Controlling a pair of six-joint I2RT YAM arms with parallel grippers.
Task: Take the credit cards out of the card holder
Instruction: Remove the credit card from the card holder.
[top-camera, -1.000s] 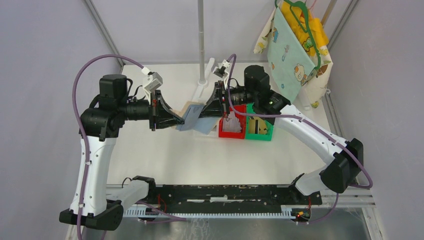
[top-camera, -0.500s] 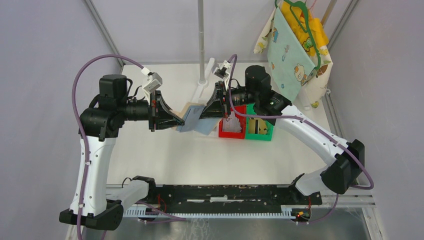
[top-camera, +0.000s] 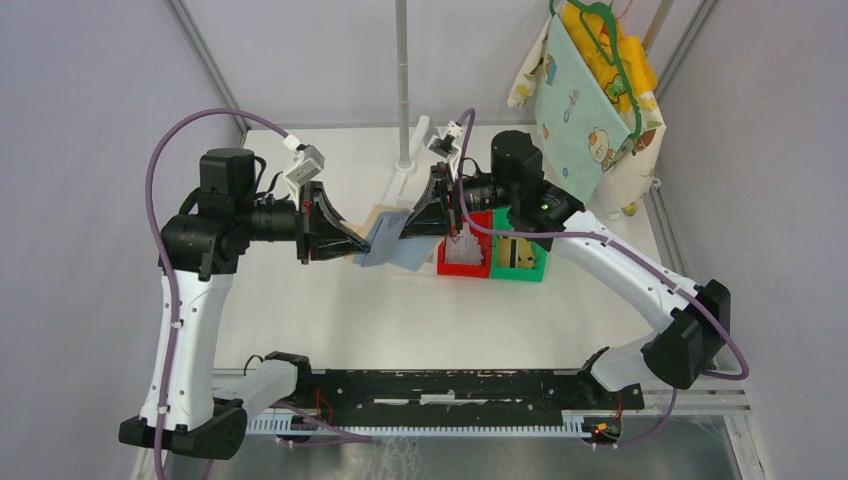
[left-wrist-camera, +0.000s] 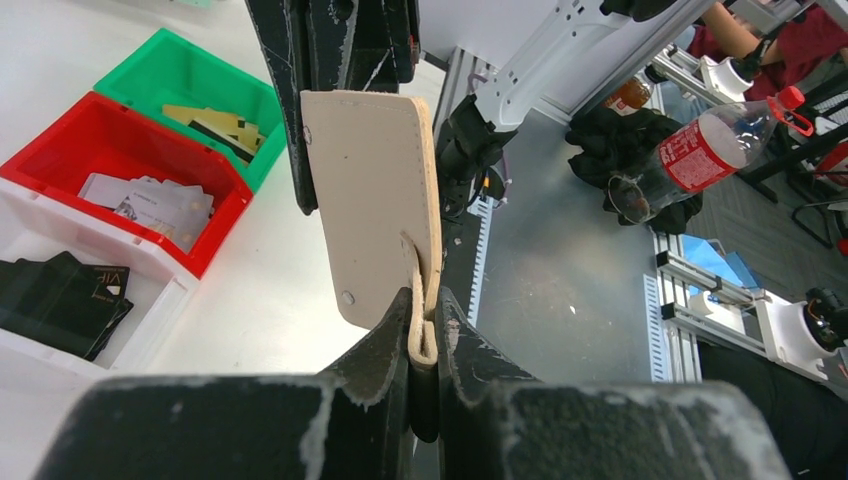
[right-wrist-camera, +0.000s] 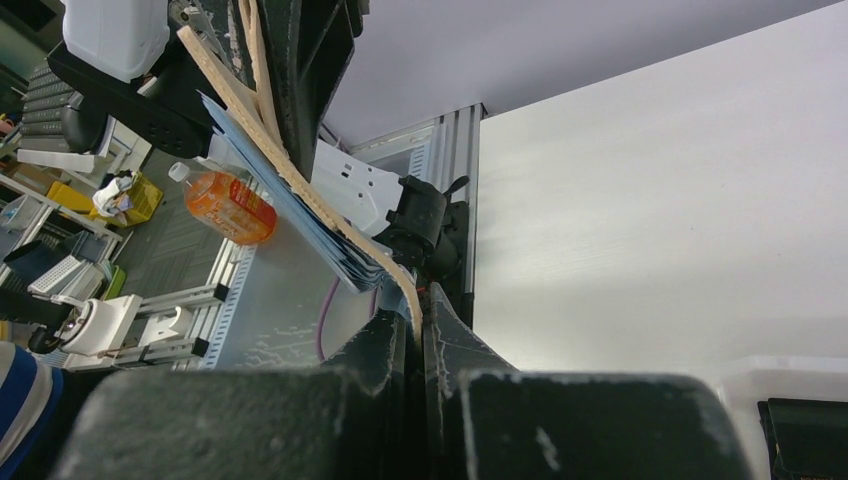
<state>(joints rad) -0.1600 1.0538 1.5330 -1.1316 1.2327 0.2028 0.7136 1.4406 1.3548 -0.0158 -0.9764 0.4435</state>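
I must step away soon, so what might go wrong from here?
1. The left gripper and right gripper each pinch only a thin edge of the card holder in mid-air; one might slip and drop it.
2. The white bin, red bin and green bin look colour-sorted; a loose card could fall into the wrong one.

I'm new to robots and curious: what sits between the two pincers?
The card holder, clamped at opposite ends by the left pincer and the right pincer. The top view shows it best.
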